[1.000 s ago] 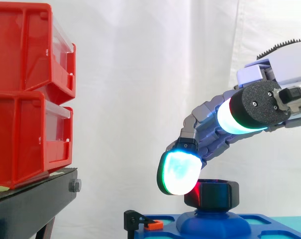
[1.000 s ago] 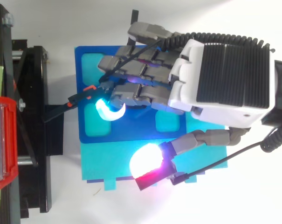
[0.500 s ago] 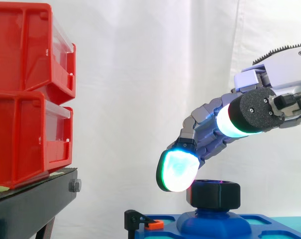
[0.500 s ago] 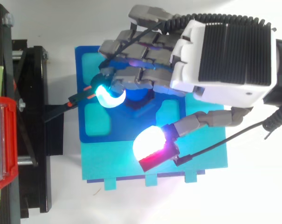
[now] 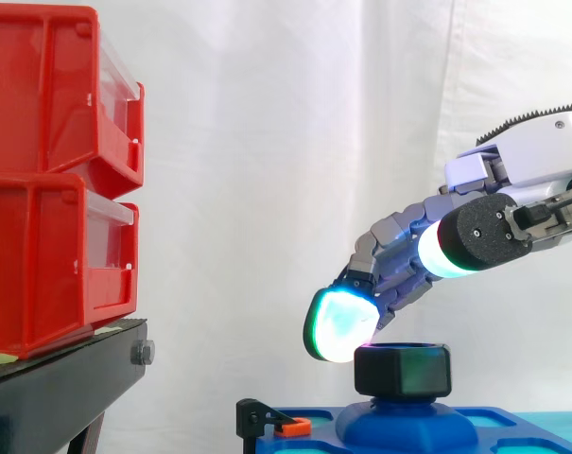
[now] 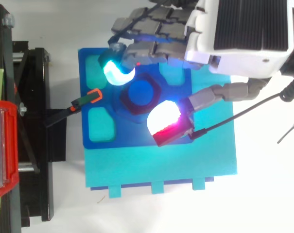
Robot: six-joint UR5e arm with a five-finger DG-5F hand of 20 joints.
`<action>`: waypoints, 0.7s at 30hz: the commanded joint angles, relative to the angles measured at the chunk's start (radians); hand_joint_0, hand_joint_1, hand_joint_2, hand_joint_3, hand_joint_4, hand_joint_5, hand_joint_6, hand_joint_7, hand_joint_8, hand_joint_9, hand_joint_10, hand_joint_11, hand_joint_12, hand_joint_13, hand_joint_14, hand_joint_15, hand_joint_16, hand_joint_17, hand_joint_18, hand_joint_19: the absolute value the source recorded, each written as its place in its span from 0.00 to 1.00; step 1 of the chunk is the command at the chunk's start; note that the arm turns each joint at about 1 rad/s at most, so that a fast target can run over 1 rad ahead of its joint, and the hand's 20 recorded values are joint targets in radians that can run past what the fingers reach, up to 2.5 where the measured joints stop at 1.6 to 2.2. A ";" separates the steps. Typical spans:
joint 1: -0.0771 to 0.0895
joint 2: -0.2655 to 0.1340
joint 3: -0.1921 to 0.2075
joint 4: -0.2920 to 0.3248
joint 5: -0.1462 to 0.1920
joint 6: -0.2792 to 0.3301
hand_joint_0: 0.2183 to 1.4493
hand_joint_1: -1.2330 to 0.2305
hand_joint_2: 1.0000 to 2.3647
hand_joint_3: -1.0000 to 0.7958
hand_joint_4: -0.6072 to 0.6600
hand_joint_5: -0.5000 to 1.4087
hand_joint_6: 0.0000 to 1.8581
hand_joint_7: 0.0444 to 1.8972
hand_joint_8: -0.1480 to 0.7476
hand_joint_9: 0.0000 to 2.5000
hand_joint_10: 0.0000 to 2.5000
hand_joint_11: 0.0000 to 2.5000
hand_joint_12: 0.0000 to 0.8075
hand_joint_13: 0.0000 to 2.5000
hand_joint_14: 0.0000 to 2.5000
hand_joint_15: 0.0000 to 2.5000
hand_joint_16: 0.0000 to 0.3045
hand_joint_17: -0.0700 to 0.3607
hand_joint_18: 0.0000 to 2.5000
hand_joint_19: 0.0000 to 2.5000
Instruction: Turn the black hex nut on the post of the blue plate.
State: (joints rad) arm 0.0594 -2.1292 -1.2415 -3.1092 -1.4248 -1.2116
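Side view shows the black hex nut (image 5: 403, 370) level, its axis upright.

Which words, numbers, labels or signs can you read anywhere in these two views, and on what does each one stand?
None: no text can be read in either view. No word, number or sign shows on the stacked red plastic bins, the black hex nut, the blue plate, the white-and-grey robot hand or the white curtain.
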 commanded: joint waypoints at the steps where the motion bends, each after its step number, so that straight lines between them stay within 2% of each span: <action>1: -0.021 0.000 -0.001 0.003 -0.025 -0.002 0.20 0.69 0.00 0.28 0.58 0.14 0.27 0.41 0.43 0.09 0.00 0.00 0.48 0.10 0.00 0.04 0.20 0.48 0.03 0.07; 5: -0.038 0.000 0.001 0.021 -0.049 -0.002 0.20 0.69 0.00 0.28 0.58 0.14 0.27 0.41 0.43 0.09 0.00 0.00 0.48 0.10 0.00 0.04 0.20 0.48 0.03 0.07; 10: -0.041 0.000 0.013 0.031 -0.057 -0.002 0.20 0.69 0.00 0.28 0.58 0.14 0.27 0.41 0.43 0.09 0.00 0.00 0.48 0.10 0.00 0.04 0.20 0.48 0.03 0.07; 16: -0.027 -0.001 0.065 -0.008 -0.045 -0.003 0.20 0.69 0.00 0.28 0.58 0.14 0.27 0.41 0.43 0.09 0.00 0.00 0.48 0.10 0.00 0.04 0.20 0.48 0.03 0.07; 21: -0.004 -0.005 0.071 0.012 0.001 -0.003 0.20 0.69 0.00 0.28 0.58 0.14 0.27 0.41 0.43 0.09 0.00 0.00 0.48 0.10 0.00 0.04 0.20 0.48 0.03 0.07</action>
State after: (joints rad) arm 0.0409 -2.1311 -1.1751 -3.1094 -1.4483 -1.2149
